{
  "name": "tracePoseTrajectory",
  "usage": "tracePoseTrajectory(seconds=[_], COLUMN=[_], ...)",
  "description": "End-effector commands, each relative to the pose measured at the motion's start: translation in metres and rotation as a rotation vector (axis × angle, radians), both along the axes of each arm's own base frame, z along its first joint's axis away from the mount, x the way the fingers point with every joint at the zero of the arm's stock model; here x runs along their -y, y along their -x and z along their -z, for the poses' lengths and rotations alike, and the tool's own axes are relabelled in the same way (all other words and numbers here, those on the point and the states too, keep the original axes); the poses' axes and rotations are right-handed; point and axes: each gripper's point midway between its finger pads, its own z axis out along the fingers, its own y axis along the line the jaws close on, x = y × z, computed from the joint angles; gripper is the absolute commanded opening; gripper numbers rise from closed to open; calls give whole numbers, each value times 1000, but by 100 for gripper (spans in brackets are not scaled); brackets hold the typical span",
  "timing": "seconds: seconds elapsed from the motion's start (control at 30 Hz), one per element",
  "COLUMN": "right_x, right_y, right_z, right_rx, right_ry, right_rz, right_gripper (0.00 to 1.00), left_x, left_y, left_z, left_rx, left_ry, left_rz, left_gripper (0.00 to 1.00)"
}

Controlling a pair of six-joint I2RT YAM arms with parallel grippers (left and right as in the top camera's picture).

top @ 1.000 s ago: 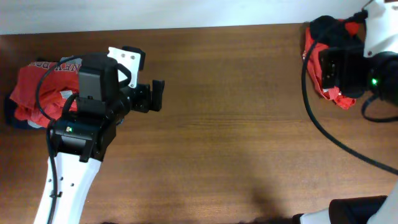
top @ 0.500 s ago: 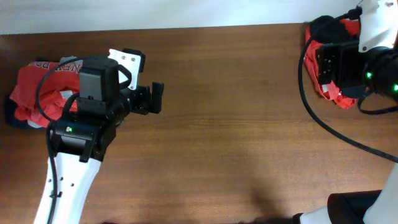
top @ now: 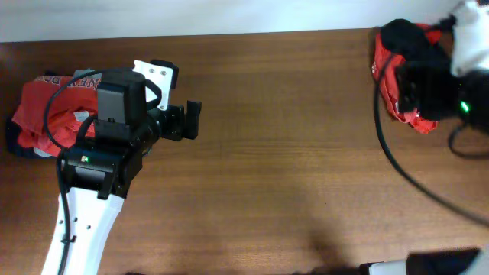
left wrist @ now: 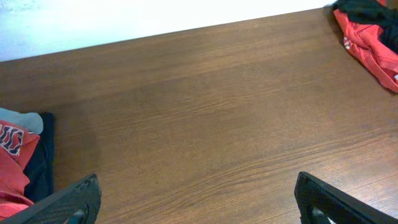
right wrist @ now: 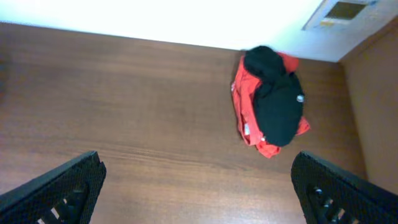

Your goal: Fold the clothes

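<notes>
A crumpled pile of red and black clothes [top: 397, 80] lies at the table's far right corner, partly hidden by my right arm [top: 439, 88]. It also shows in the right wrist view [right wrist: 270, 106] and in the left wrist view [left wrist: 370, 37]. A second pile of red, navy and grey clothes [top: 46, 107] lies at the far left and shows in the left wrist view [left wrist: 15, 165]. My left gripper [top: 191, 120] is open and empty beside that pile, above bare wood [left wrist: 199, 205]. My right gripper [right wrist: 199, 193] is open and empty, well short of the red and black pile.
The brown wooden table [top: 290, 160] stretches between the two piles. A white wall [top: 229, 15] runs along its far edge. My left arm's white link [top: 80, 229] reaches in from the front left. A black cable [top: 405, 168] hangs from the right arm.
My right arm has shifted slightly to the right over the red and black pile and is blurred with motion. The left arm and both piles have not moved.
</notes>
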Motion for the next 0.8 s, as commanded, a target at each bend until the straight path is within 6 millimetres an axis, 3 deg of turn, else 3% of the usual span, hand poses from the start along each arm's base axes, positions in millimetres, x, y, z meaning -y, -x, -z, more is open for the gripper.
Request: tracePoseTrajectory(seconds=[0.0,0.2,0.43,0.53,0.77], right_x=[4,5,5,2,-10], right_y=[51,115,162,165,131], right_z=[-22,-8,27,33,22], right_rx=[99,120,96,132,428], right_ry=[7,6,0,-11,-40], right_rz=[9,10,0,-14,-75], right_gripper=[99,99,99,99,99], left_x=[-1,-1,-1,-1,-1], left_y=[-1,-1,-1,-1,-1], left_z=[-6,-6,-6,-6,-6], left_rx=[18,18,18,18,18], left_ry=[-15,-15,-15,-15,-15], left_rz=[3,3,3,3,3], left_gripper=[99,99,99,99,99])
